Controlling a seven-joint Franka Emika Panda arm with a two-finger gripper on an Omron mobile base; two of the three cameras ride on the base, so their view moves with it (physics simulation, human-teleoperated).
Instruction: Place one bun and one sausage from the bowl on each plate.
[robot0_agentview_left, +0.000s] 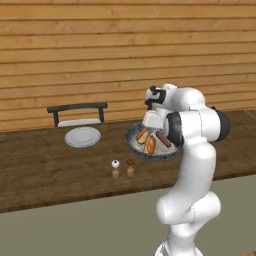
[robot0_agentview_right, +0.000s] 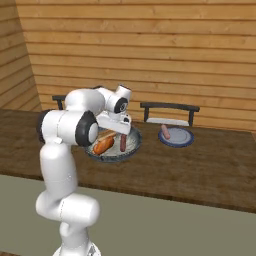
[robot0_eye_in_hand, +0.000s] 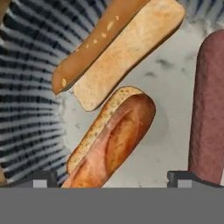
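Arm bent low over the bowl on the wooden table.

The gripper (robot0_agentview_right: 121, 131) hangs just above the bowl (robot0_agentview_right: 131, 147); its jaws are parted. Directly under the jaws lies a bun, and just to their right a dark sausage. Well to the right of the jaws sits a blue-rimmed plate (robot0_agentview_right: 183, 140) with a second sausage (robot0_agentview_right: 165, 132) on it, and a dark chair (robot0_agentview_right: 170, 111) stands behind that plate.

No text, label, brand, number or sign can be read on anything in these views.
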